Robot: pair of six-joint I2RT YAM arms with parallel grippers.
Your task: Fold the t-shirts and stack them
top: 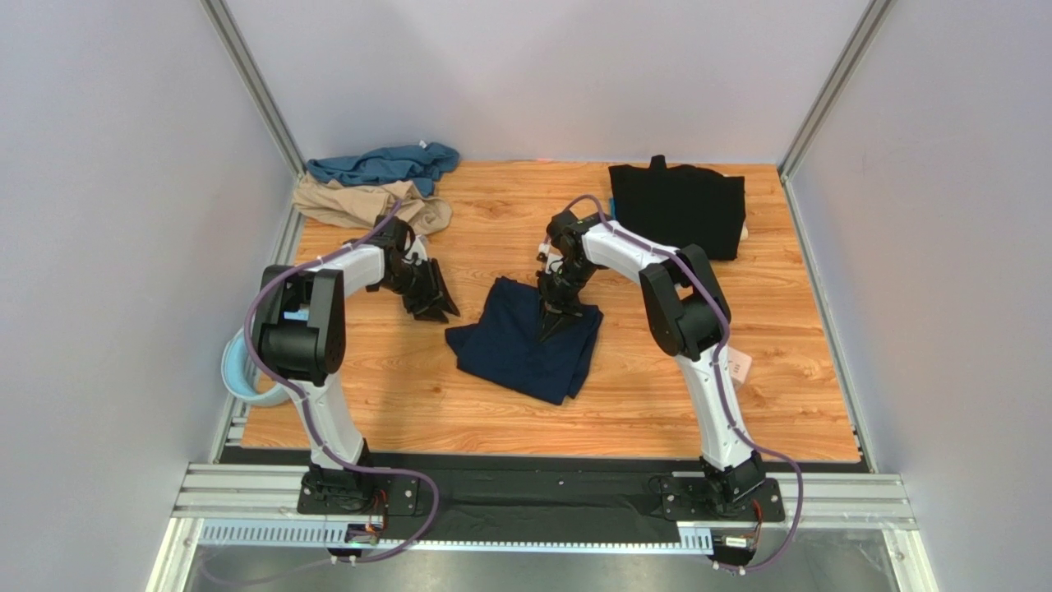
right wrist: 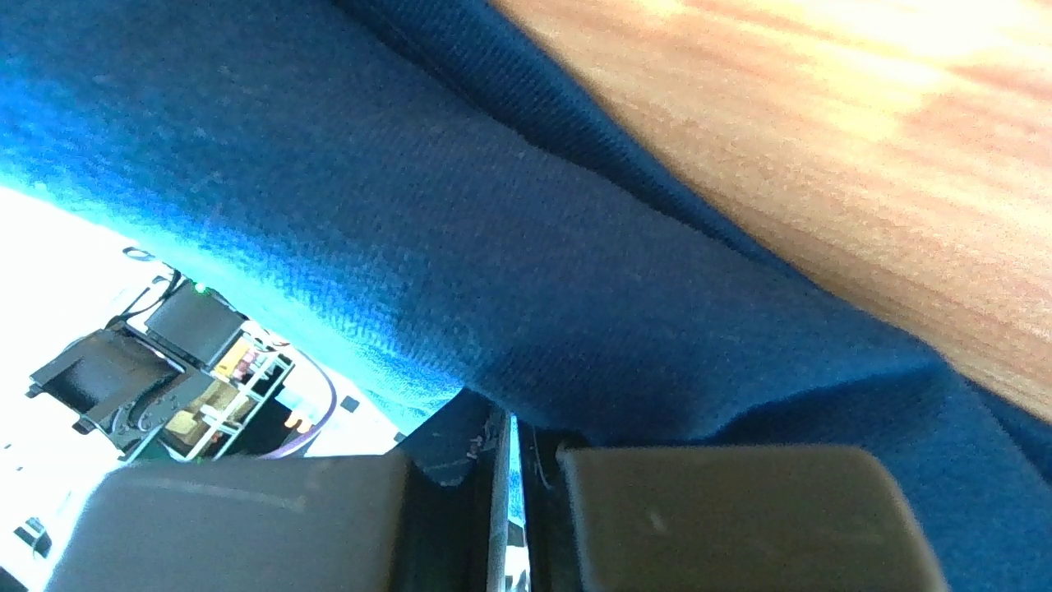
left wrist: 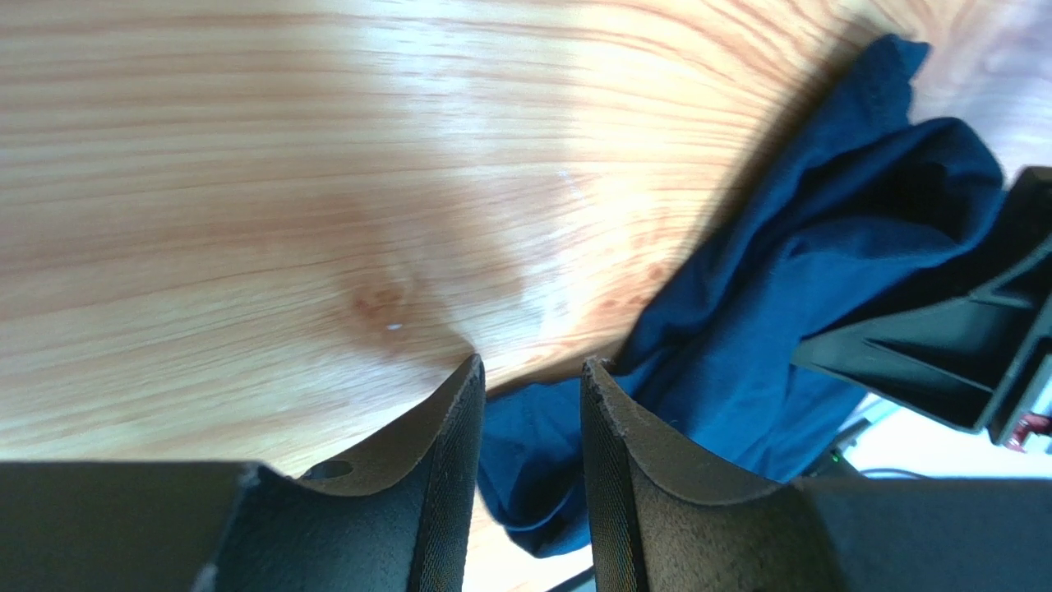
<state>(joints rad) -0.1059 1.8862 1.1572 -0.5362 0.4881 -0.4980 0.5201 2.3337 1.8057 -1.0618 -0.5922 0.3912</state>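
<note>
A dark navy t-shirt (top: 525, 345) lies partly folded in the middle of the wooden table. My right gripper (top: 552, 323) points down onto its upper right edge. In the right wrist view its jaws (right wrist: 513, 419) are pinched almost together, with the navy cloth (right wrist: 494, 247) bunched at their tips. My left gripper (top: 432, 296) hovers just left of the shirt, open and empty. In the left wrist view its fingers (left wrist: 531, 364) frame the navy cloth (left wrist: 790, 308) lying beyond them. A folded black t-shirt (top: 679, 207) lies at the back right. Teal (top: 383, 164) and tan (top: 364, 204) t-shirts lie crumpled at the back left.
A pale blue ring (top: 241, 370) sits off the table's left edge beside the left arm. A small white cube (top: 738, 364) sits beside the right arm. White walls and metal posts close in the table on three sides.
</note>
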